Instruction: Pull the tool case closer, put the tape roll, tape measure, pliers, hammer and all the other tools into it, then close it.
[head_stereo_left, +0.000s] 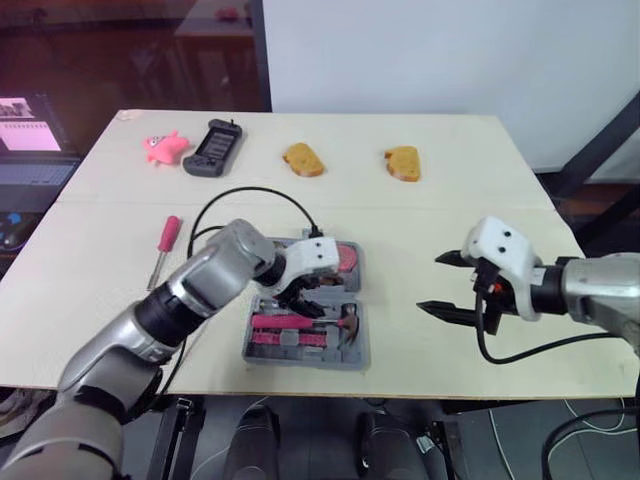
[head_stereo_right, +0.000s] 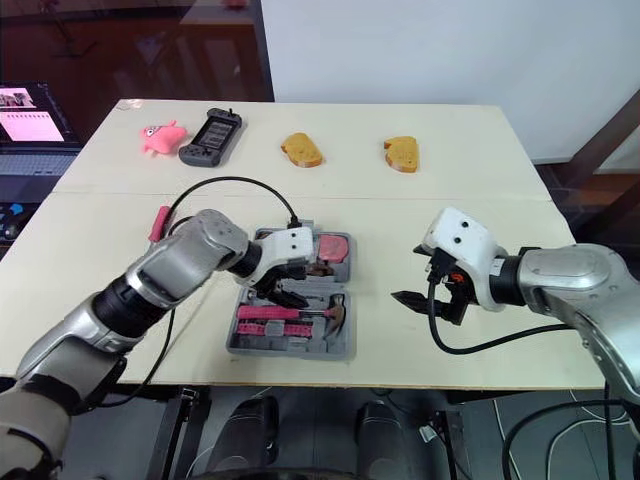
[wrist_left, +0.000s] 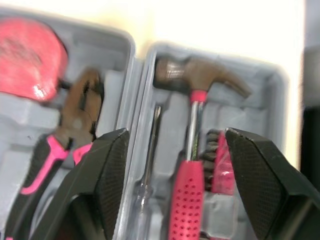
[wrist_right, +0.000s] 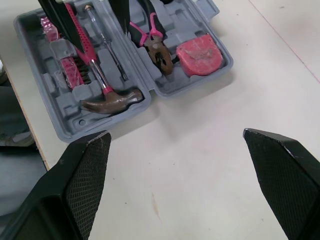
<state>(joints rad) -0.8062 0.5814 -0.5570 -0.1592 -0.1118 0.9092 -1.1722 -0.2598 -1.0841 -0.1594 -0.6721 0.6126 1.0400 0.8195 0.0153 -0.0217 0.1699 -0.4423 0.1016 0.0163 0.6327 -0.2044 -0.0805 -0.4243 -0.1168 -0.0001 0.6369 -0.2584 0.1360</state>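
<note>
A grey case is laid open, flat, near the front edge of the table. In one half a pink-handled hammer, a thin screwdriver and a pink bit holder are seated. In the other half are pliers and a red tape measure. A red-handled screwdriver is left on the table, left of the case and apart from it.

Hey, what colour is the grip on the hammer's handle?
Pinkish red with a dotted texture; the hammer shows best in the left wrist view.
</note>
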